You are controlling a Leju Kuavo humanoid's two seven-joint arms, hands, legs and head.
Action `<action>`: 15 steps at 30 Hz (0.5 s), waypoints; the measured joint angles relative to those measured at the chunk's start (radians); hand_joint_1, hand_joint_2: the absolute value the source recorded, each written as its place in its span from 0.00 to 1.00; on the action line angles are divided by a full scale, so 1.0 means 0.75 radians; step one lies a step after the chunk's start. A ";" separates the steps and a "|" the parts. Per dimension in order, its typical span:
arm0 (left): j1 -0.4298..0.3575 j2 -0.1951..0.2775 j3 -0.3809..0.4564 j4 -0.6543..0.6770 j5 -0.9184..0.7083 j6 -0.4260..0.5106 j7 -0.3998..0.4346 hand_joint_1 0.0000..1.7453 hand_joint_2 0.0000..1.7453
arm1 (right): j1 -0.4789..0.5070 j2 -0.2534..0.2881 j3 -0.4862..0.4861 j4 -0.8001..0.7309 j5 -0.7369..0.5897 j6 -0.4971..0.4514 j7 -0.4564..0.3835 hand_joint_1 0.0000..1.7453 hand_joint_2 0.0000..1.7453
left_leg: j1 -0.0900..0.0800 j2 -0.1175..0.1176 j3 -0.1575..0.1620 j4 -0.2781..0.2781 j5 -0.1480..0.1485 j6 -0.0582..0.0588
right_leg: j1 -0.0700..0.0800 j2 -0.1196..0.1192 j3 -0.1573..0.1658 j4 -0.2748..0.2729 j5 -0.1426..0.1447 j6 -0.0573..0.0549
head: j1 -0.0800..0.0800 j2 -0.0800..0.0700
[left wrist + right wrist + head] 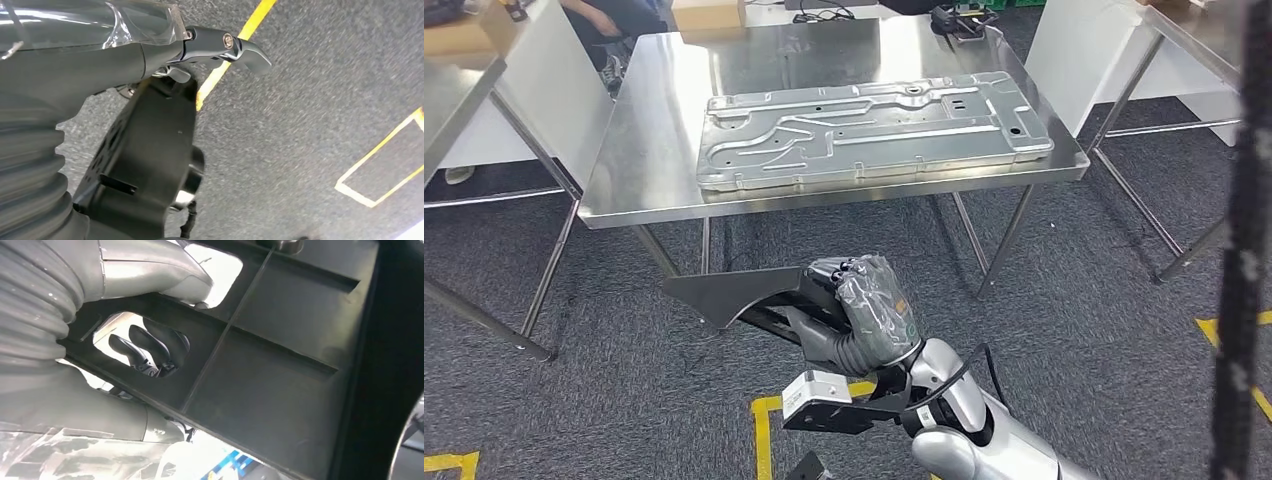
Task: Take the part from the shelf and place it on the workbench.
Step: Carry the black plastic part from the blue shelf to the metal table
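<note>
My right hand (864, 300) is grasping the black part (734, 292), with the workbench (639, 150) at twelve o'clock; my left hand (220, 47) I cannot tell.

Count: 1 black plastic part (734, 293), gripped by the right hand (869, 300). 1 stamped metal panel (869, 128) lying flat on the middle tabletop (649, 150). 3 steel tables in sight: middle one, 1 at left (454, 95), 1 at right (1199, 40).
</note>
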 joint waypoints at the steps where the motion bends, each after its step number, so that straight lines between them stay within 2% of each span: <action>1: 0.001 0.000 0.000 0.000 0.000 0.002 0.001 0.00 1.00 | 0.000 -0.003 0.000 -0.001 0.008 0.000 0.002 1.00 1.00 | -0.002 0.009 0.002 0.000 -0.004 0.003 | 0.000 -0.005 -0.043 0.072 -0.020 0.002 | 0.000 0.000; 2: 0.002 0.001 0.000 0.000 0.000 0.005 0.002 0.00 1.00 | 0.001 -0.006 0.000 -0.001 0.022 0.000 0.005 1.00 1.00 | -0.002 0.015 0.004 0.000 -0.008 0.004 | 0.000 -0.007 -0.065 0.102 -0.016 0.004 | 0.000 0.000; 3: 0.002 0.001 0.000 0.000 0.001 0.010 0.002 0.00 1.00 | 0.001 -0.008 0.000 -0.001 0.037 -0.001 0.007 1.00 1.00 | -0.002 0.019 0.008 0.000 -0.015 0.002 | -0.001 -0.009 -0.058 0.078 0.013 0.006 | 0.000 0.000; 5: 0.002 0.001 0.000 0.000 0.001 0.017 0.003 0.00 1.00 | 0.001 -0.010 0.000 -0.001 0.062 -0.001 0.010 1.00 1.00 | -0.001 0.023 0.022 0.003 -0.032 -0.009 | -0.003 -0.020 0.028 -0.093 0.103 0.009 | 0.000 0.000; 6: 0.001 0.001 0.000 0.000 0.001 0.020 0.004 0.00 1.00 | 0.000 -0.010 0.000 -0.001 0.069 -0.001 0.011 1.00 1.00 | -0.004 0.025 0.027 0.009 -0.047 -0.017 | -0.004 -0.026 0.075 -0.181 0.131 0.007 | 0.000 0.000; 7: 0.000 0.001 0.001 0.000 0.002 0.023 0.004 0.00 1.00 | 0.000 -0.009 0.001 -0.001 0.073 -0.001 0.012 1.00 1.00 | -0.008 0.026 0.031 0.014 -0.060 -0.025 | -0.005 -0.030 0.110 -0.243 0.144 0.002 | -0.001 0.000; 8: 0.000 0.001 0.001 0.000 0.003 0.026 0.005 0.00 1.00 | -0.001 -0.009 0.001 -0.001 0.076 -0.001 0.013 1.00 1.00 | -0.012 0.027 0.034 0.017 -0.072 -0.032 | -0.003 -0.031 0.127 -0.271 0.140 -0.005 | -0.001 0.000; 10: -0.001 0.001 0.002 0.000 0.005 0.030 0.006 0.00 1.00 | -0.002 -0.008 0.001 -0.001 0.080 0.000 0.014 1.00 1.00 | -0.011 0.029 0.044 0.016 -0.088 -0.046 | 0.001 -0.025 0.137 -0.277 0.127 -0.025 | -0.002 0.000; 12: -0.002 0.000 0.003 0.000 0.005 0.031 0.006 0.00 1.00 | -0.005 -0.005 0.001 -0.003 0.086 0.004 0.014 1.00 1.00 | -0.005 0.031 0.033 0.059 -0.106 -0.059 | 0.000 -0.020 0.156 -0.280 0.115 -0.043 | -0.002 0.000; 13: -0.003 0.000 0.003 0.000 0.005 0.031 0.007 0.00 1.00 | -0.009 -0.003 0.002 -0.003 0.090 0.009 0.014 1.00 1.00 | -0.002 0.031 0.001 0.121 -0.124 -0.065 | -0.002 -0.018 0.169 -0.282 0.107 -0.050 | -0.002 0.000; 15: -0.002 0.000 0.003 0.000 0.003 0.030 0.008 0.00 1.00 | -0.021 0.001 0.003 -0.004 0.102 0.023 0.018 1.00 1.00 | 0.002 0.030 -0.121 0.312 -0.164 -0.074 | -0.001 -0.015 0.199 -0.282 0.082 -0.058 | -0.002 0.000</action>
